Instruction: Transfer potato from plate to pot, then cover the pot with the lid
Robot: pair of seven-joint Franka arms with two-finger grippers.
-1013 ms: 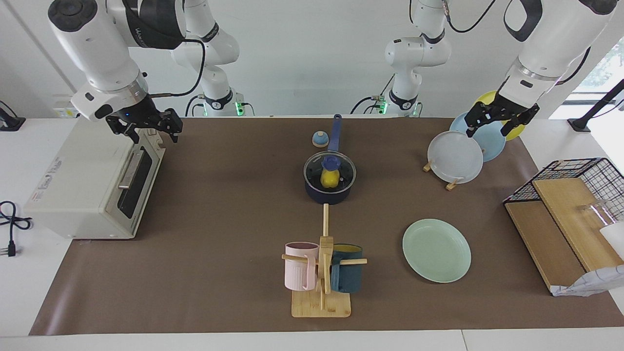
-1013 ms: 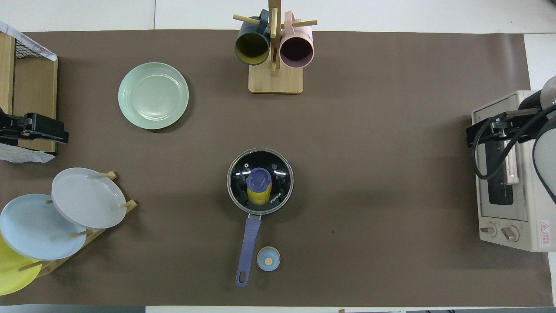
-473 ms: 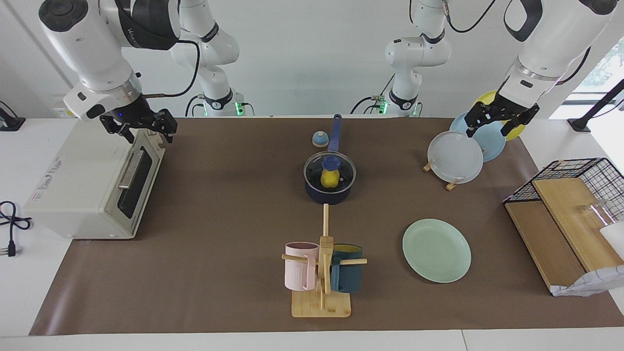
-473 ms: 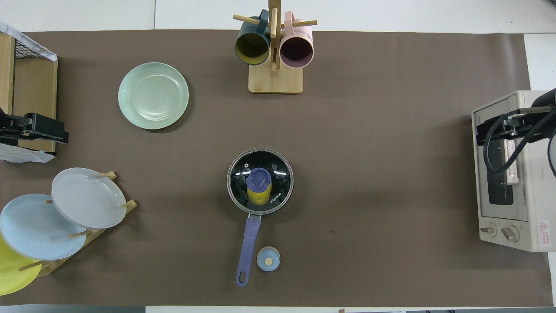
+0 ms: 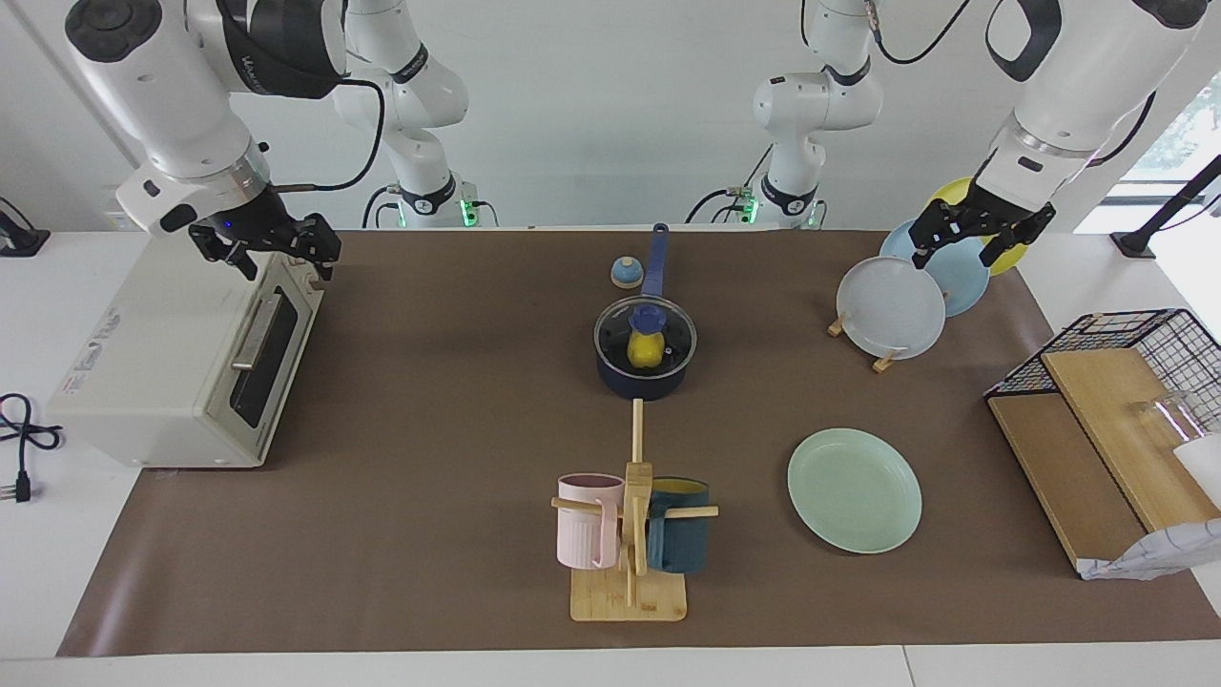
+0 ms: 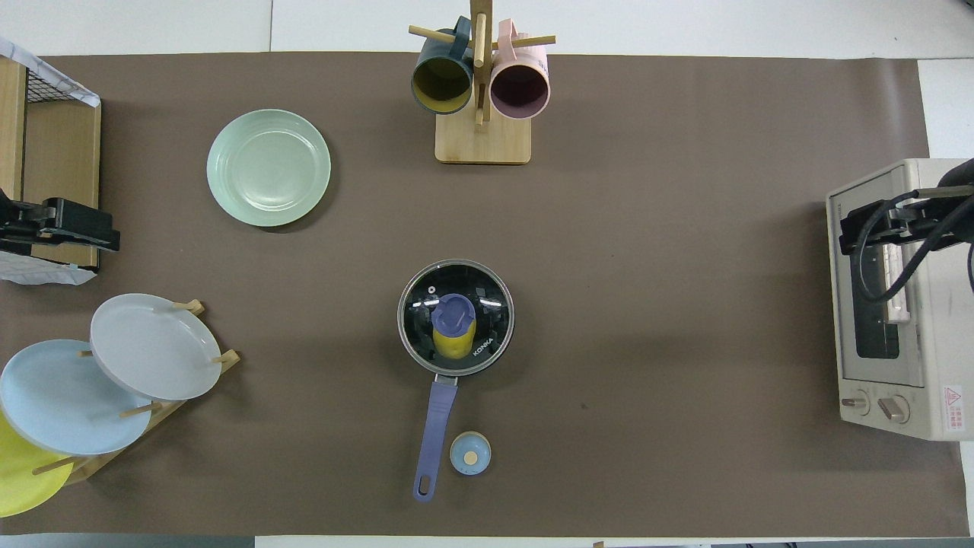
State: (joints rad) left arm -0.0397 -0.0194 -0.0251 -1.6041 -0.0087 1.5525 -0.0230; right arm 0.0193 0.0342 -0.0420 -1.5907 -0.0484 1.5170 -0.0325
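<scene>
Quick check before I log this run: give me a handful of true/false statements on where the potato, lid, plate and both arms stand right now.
1. The potato lies inside the pot. True.
2. The lid rests on the brown mat beside the pot. False: it sits on the pot, covering it, with the potato visible through the glass.
3. The plate is bare. True.
4. The right gripper holds the lid by its knob. False: it is over the toaster oven, jaws open, holding nothing.
5. The left gripper is over the plate rack, jaws open, holding nothing. True.
</scene>
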